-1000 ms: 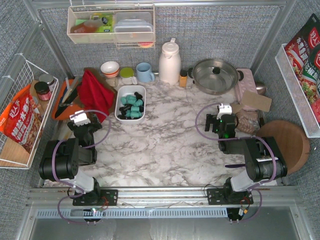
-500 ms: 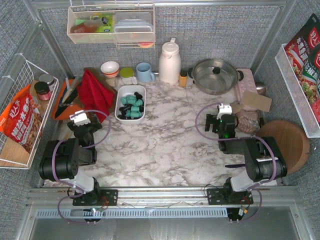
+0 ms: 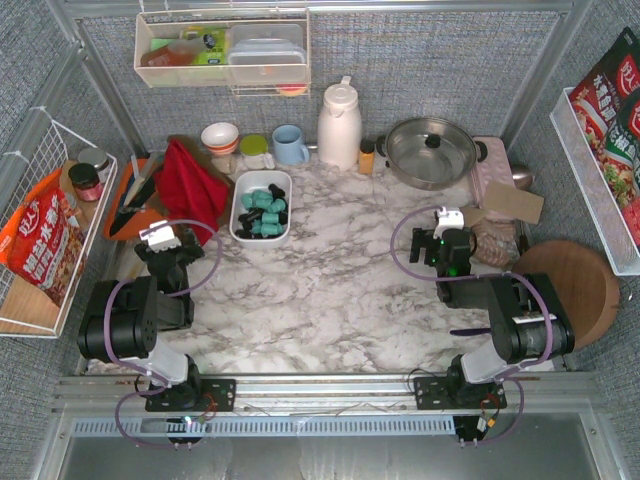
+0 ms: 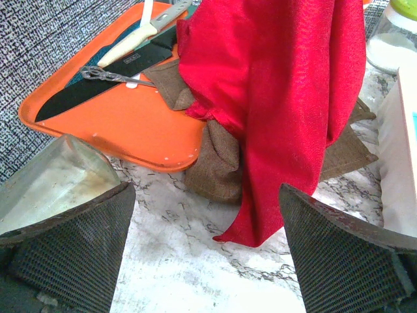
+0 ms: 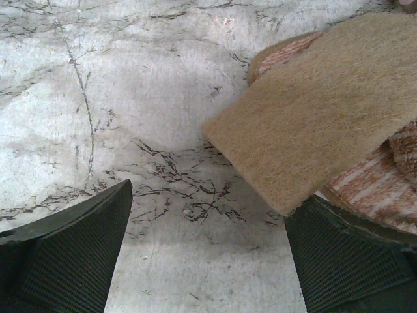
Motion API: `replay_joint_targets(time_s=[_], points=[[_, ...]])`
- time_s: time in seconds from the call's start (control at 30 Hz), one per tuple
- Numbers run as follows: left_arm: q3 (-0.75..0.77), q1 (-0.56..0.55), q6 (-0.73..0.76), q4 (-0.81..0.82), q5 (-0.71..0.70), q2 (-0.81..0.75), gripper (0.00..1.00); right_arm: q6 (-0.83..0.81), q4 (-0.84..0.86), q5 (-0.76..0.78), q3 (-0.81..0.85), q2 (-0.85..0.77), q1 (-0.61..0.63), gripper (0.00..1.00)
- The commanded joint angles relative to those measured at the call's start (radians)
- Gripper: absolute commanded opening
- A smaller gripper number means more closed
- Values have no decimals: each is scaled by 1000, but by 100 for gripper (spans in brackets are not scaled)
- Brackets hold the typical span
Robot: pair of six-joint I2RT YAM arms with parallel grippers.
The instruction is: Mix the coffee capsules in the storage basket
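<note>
The white storage basket (image 3: 244,225) stands on the marble table at the back left of centre; its edge shows at the right of the left wrist view (image 4: 401,169). Teal-green and black coffee capsules (image 3: 263,211) lie in it, several of each. My left gripper (image 3: 160,237) sits to the basket's left, open and empty above bare marble (image 4: 206,261). My right gripper (image 3: 447,222) is far to the right, open and empty over the marble (image 5: 208,254).
A red cloth (image 3: 190,183) and an orange tray (image 3: 135,200) with knives lie left of the basket. A tan fibre pad (image 5: 319,124) and woven mats lie by the right gripper. Bowl, jar, blue mug (image 3: 290,145), white jug (image 3: 339,125) and pot (image 3: 430,150) line the back.
</note>
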Motion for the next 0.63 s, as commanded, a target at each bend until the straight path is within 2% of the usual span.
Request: replay_joint_targets(time_s=[0.0, 0.17, 0.6], points=[[3, 0, -4, 2, 0, -2, 99, 2, 3, -5, 9, 0, -3, 99], [2, 0, -4, 2, 1, -1, 99, 0, 62, -12, -7, 17, -6, 99], [2, 1, -4, 1, 0, -2, 99, 5, -2, -19, 13, 1, -9, 99]])
